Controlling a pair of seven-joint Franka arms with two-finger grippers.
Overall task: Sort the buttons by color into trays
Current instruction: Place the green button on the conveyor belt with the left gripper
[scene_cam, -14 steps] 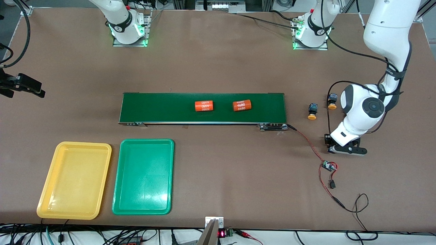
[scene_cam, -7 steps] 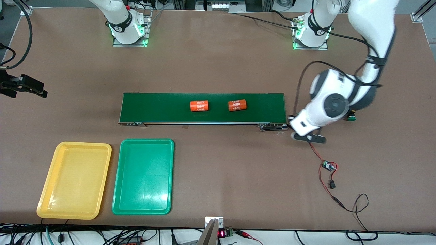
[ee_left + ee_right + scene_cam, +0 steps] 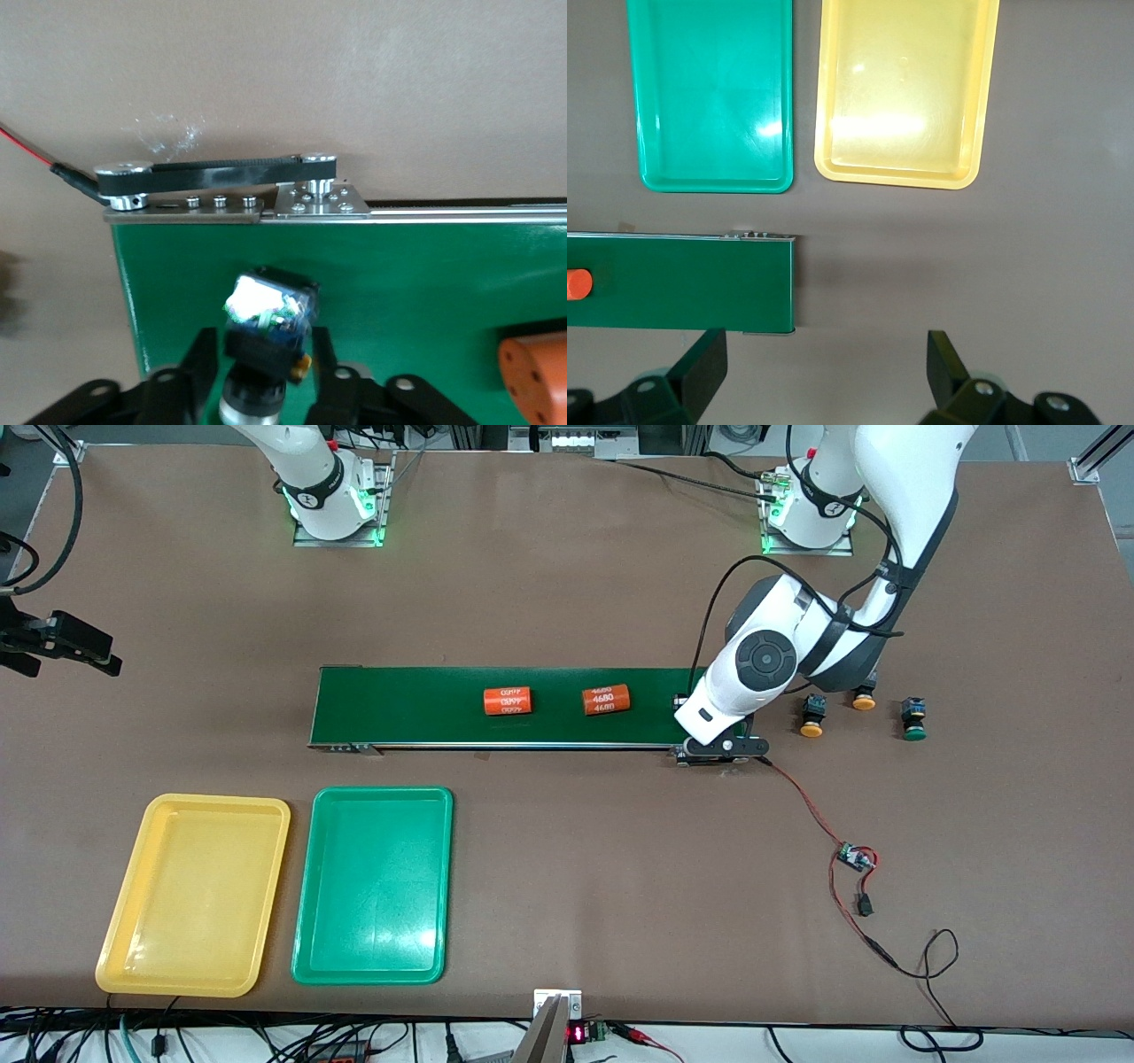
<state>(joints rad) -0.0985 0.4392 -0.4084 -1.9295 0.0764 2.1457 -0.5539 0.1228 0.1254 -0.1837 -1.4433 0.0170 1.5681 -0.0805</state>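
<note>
Brown matte table (image 3: pixel 567 584), kind of felt-looking, with a long dark green conveyor belt (image 3: pixel 425 704) across the middle. Two stubby orange cylinders sit on it, one (image 3: pixel 508 701) and the other (image 3: pixel 606 700), both printed "4680".

Nearer the front camera, toward the right arm's end, are two glossy plastic trays with rounded corners. The yellow tray (image 3: pixel 190 895) and the green tray (image 3: pixel 372 886) lie side by side, just apart, each showing only its own shiny floor with some glare.

I count four buttons. Three stand on the table off the belt's end toward the left arm: a yellow-capped button (image 3: pixel 811 717), a second yellow-capped button (image 3: pixel 864 701) half hidden by the arm, and a green-capped button (image 3: pixel 913 720). The fourth button (image 3: pixel 266 310), with a boxy black-and-blue body, is being let go by the left gripper (image 3: pixel 266 335) on that end of the belt. Its cap colour I can't make out.

The right gripper (image 3: pixel 824 338) hangs over bare table off the belt's other end, jaws spread wide around nothing, just waiting.

A thin red wire (image 3: pixel 802 797) trails from the belt's motor end to a tiny circuit board (image 3: pixel 855 857).
</note>
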